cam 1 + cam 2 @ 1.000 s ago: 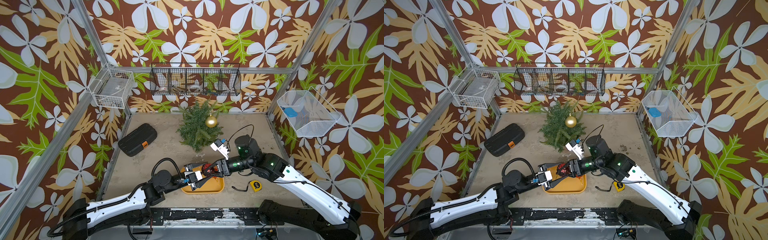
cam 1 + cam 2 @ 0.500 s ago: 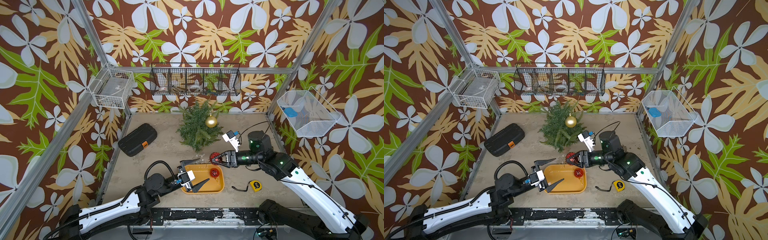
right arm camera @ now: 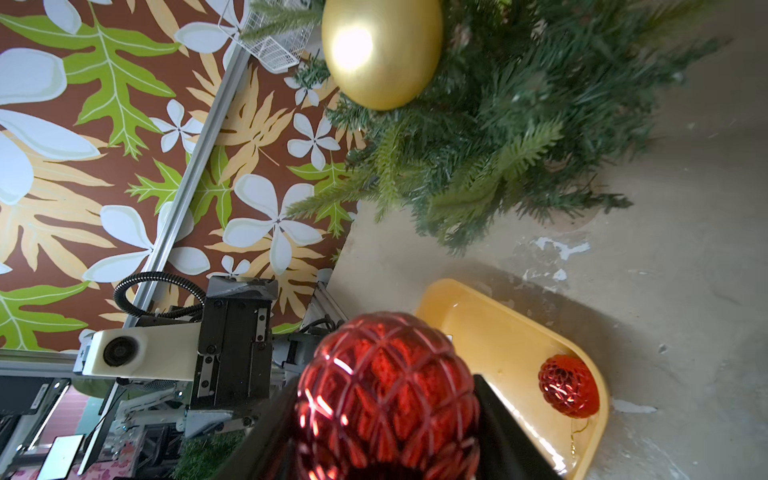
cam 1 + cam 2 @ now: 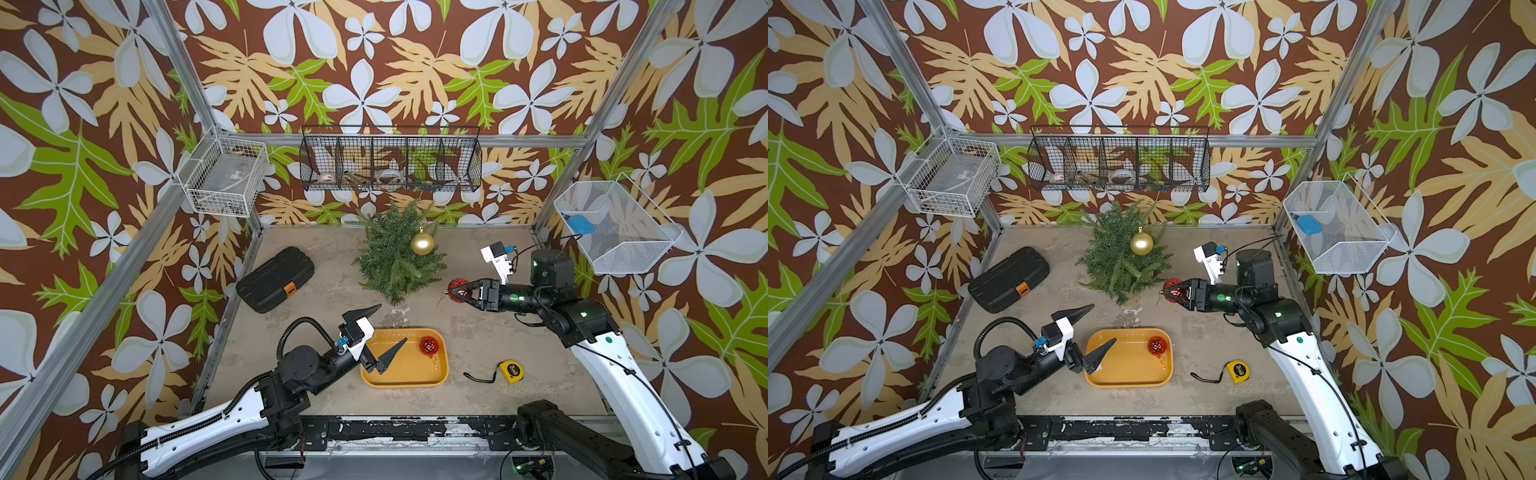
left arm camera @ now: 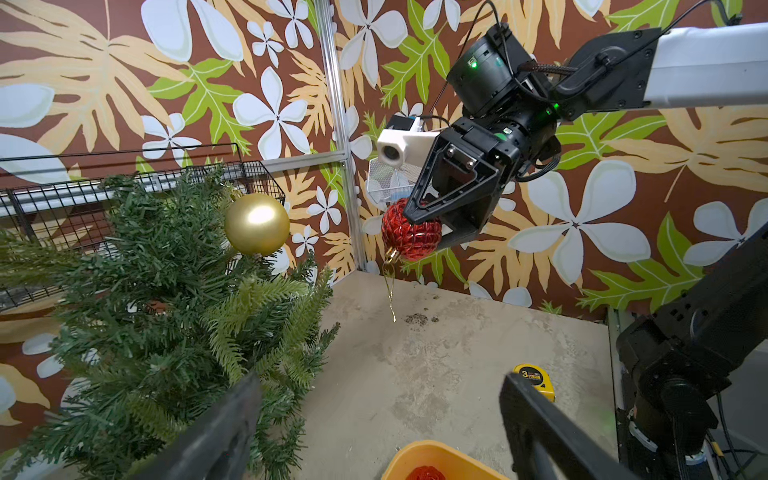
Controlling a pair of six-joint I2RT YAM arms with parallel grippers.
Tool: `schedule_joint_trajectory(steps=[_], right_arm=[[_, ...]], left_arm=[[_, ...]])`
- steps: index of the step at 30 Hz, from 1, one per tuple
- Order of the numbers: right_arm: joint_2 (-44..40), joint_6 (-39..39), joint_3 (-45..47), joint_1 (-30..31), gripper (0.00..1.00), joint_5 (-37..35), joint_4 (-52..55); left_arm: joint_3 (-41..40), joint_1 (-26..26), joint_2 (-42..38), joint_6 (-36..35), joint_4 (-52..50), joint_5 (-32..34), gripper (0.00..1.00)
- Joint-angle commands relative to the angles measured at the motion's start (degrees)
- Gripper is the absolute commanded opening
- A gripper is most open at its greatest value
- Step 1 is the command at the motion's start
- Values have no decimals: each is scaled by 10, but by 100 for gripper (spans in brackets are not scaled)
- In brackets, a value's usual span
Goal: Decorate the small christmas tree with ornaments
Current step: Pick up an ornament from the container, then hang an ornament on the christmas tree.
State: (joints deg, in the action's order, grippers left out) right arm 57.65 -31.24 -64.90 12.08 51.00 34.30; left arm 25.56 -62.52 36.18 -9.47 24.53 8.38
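The small christmas tree stands at the back middle of the table, with a shiny gold ornament hanging on it. My right gripper is shut on a faceted red ornament in the air beside the tree's right side, its gold loop dangling. A second red ornament lies in the yellow tray. My left gripper is open and empty over the tray's left end.
A black case lies at the left of the table. A yellow tape measure lies to the right of the tray. A black wire basket and two white ones hang on the walls.
The left gripper let go of the red ornament, opened and pulled back to the tray's left end. The right gripper carried that ornament across from above the tray to beside the tree.
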Motion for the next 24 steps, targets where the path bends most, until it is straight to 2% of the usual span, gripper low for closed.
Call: schedule_joint_trajectory(steps=[1, 4, 5, 8, 10, 18, 24], right_arm=[[-1, 20, 4, -31, 53, 43, -4], [5, 22, -3, -44, 53, 48, -14], [7, 22, -6, -47, 52, 49, -20], [16, 17, -16, -49, 53, 53, -38], [20, 8, -16, -49, 53, 59, -56], [35, 9, -33, -48, 52, 48, -79], [57, 15, -49, -49, 53, 43, -93]], left_arm=[[12, 0, 15, 17, -9, -23, 87], [37, 5, 42, 51, -11, -6, 86], [55, 20, 55, 74, -21, -19, 83], [102, 96, 91, 134, -40, -145, 74], [116, 123, 105, 152, -39, -181, 73], [117, 124, 100, 149, -14, -216, 68], [131, 124, 65, 124, -53, -182, 68]])
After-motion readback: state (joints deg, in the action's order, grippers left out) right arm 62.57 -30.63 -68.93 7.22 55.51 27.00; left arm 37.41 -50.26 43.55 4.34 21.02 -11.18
